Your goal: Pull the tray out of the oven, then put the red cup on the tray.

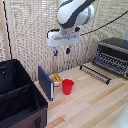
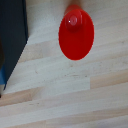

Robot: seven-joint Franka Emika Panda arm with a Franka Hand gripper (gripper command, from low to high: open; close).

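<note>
Pale wooden table (image 1: 95,102), woven beige wall (image 1: 30,35)

Bright red cup (image 1: 67,86), dark blue board (image 1: 45,83), pale wood table (image 1: 95,102).

Both pictures are bright and evenly lit, but small, and the exterior view is fuzzy. The red cup (image 2: 76,34) looks fairly crisp in the wrist view (a clear rim outline). Shadows on the table (image 1: 95,102) are faint.
</note>
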